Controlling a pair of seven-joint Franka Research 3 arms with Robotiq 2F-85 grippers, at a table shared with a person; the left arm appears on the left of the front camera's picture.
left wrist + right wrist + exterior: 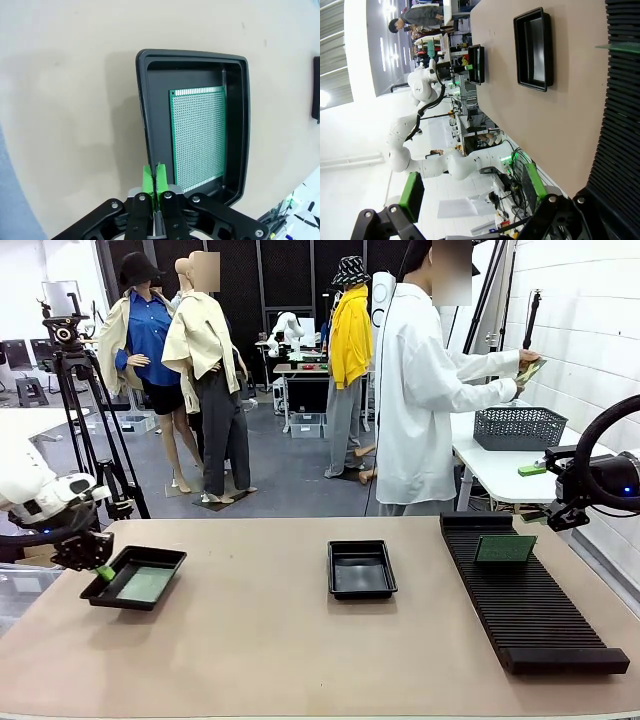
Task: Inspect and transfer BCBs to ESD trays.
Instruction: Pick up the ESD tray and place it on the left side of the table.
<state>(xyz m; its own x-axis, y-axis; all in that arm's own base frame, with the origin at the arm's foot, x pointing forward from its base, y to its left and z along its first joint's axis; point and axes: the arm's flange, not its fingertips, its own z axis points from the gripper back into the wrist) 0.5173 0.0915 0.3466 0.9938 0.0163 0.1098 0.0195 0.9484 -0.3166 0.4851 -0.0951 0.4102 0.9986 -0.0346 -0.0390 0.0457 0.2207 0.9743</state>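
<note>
Down in the left-hand ESD tray (155,551) a BCB (146,584) lies flat, its long axis running along the tray's length. Left gripper (104,571) grips the tray's rim, pads pressed together, carrying the tray. Second tray (360,544) sits mid-table. Right gripper (472,187) is spread wide and empty beside the ribbed rack (530,610), where another board (504,548) stands upright.

Beyond the tan table (280,650), a grey floor (290,470) stretches away to dark panels (290,280) along the back of the room. Right of the table runs a white-painted brick wall (590,330), and beside that wall a white side table (495,475) carries a dark mesh basket (519,427). Left of the tan table stands a black tripod (85,410), with a dark stool (30,390) farther back. The light is bright and even.
</note>
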